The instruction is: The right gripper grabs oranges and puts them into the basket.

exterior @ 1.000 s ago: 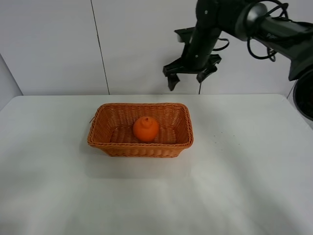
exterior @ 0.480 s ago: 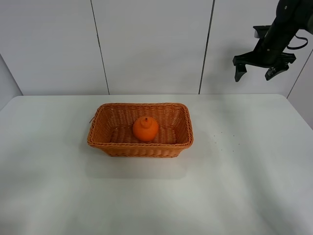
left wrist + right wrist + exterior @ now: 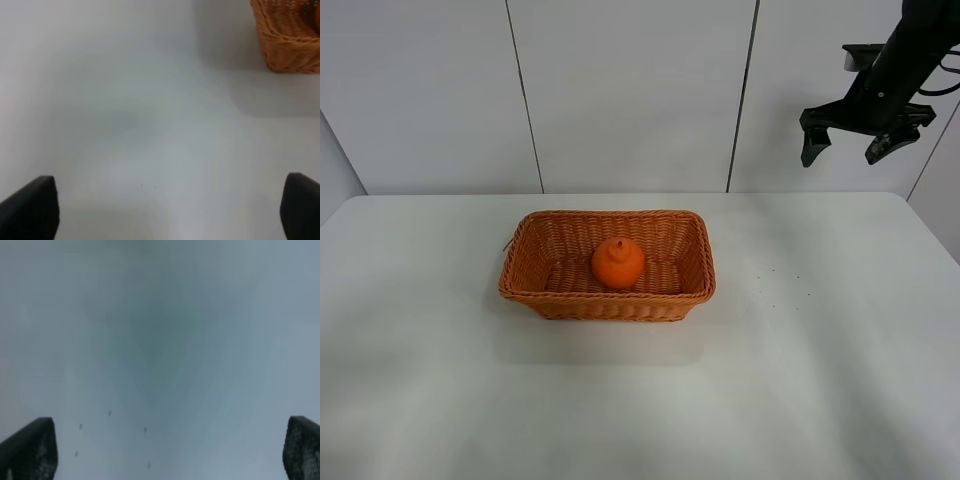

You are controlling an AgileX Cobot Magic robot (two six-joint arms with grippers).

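Basket (image 3: 607, 266) is set mid-table (image 3: 820, 380), slightly left; orange (image 3: 618, 263) is seated inside it, centred. Right gripper (image 3: 857, 148) is held high, far right, above the table top.

A: What's behind the white table (image 3: 840, 360)?
B: A pale panelled wall (image 3: 630, 90), split by thin dark vertical seams (image 3: 524, 95).
A: The light?
B: Soft, even, with faint shadows.

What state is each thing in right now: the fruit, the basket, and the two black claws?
Round bright orange fruit: resting inside basket, untouched.
Rectangular woven wicker basket: upright on white table, holding fruit.
Right black two-fingered tool: open, empty, raised away from basket.
Left tool: open, empty, above table.
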